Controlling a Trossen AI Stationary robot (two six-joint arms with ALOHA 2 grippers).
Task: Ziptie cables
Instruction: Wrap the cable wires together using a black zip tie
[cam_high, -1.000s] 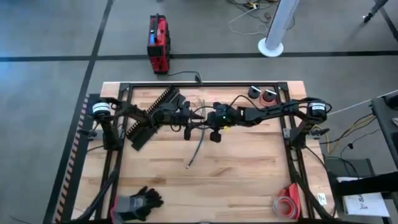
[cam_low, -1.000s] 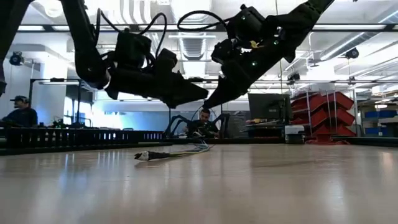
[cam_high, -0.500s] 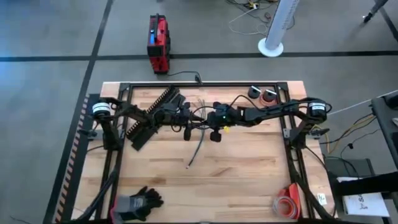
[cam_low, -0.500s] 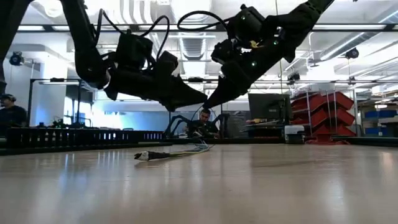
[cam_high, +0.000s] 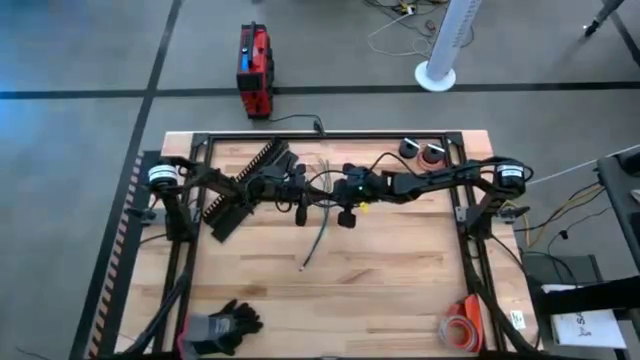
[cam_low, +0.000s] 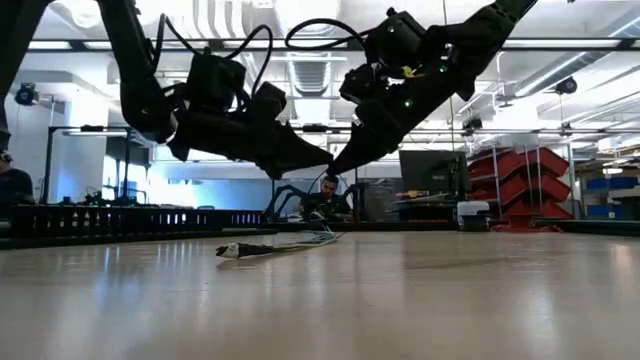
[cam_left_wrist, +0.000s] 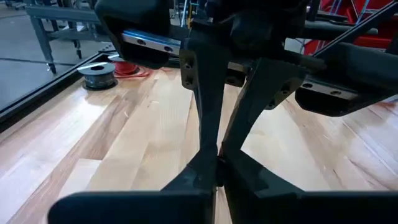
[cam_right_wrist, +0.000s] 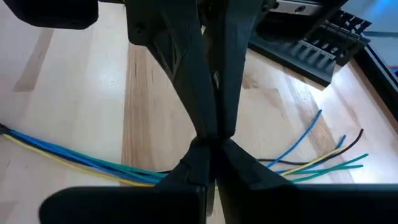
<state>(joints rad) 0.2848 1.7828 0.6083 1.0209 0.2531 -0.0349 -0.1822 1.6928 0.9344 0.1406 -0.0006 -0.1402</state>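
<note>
The cables (cam_high: 316, 228), thin wires of blue, yellow, green and black, lie flat on the wooden table. Their fanned ends (cam_right_wrist: 323, 155) point toward the far edge. In the low view the cables (cam_low: 275, 246) rest on the table well below both grippers. My left gripper (cam_high: 305, 192) and my right gripper (cam_high: 328, 192) hang in the air above the cables, tip to tip (cam_low: 332, 164). Both are shut. Whether something thin sits between their fingertips does not show. My left gripper comes level from the table's left and meets the right gripper's fingertips (cam_left_wrist: 217, 152) with its own shut tips, clear of the table. My right gripper slants down from the right, and its shut tips meet the left gripper's fingertips (cam_right_wrist: 208, 134). What lies at the meeting point is hidden.
A long black slotted strip (cam_high: 242, 188) lies at the far left under the left arm. Two small rolls (cam_high: 424, 152) stand at the far right. Black gloves (cam_high: 225, 325) and a red object (cam_high: 464, 326) lie near the front edge. People (cam_low: 326, 196) sit in the room beyond.
</note>
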